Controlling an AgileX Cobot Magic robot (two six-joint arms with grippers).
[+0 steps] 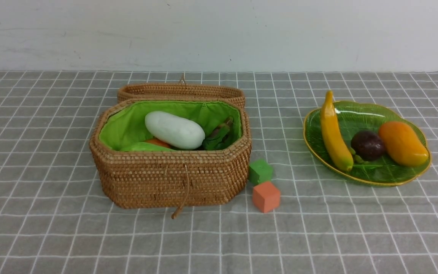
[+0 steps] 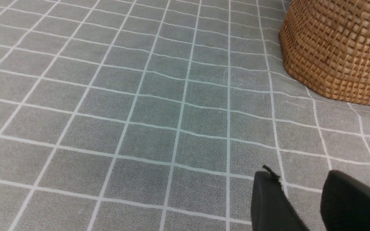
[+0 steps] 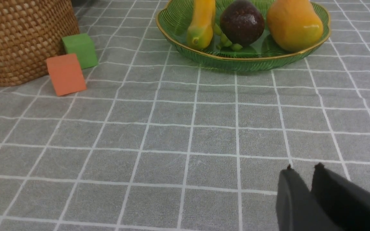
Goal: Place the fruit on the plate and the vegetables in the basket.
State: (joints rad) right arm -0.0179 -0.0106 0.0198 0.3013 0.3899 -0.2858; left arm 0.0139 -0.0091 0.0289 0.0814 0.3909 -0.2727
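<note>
We see the yellow banana (image 1: pixel 334 134), maroon fruit (image 1: pixel 368 145) and orange mango (image 1: pixel 403 143) resting on the ribbed green glass plate (image 1: pixel 371 179), and the white gourd (image 1: pixel 174 129) with other vegetables inside the woven rattan basket (image 1: pixel 173 177), so sorting looks complete. Our left claw (image 2: pixel 300 192) hangs parted and empty; our right claw (image 3: pixel 302 183), empty, shows a narrow gap above the counter (image 1: pixel 356 228).
</note>
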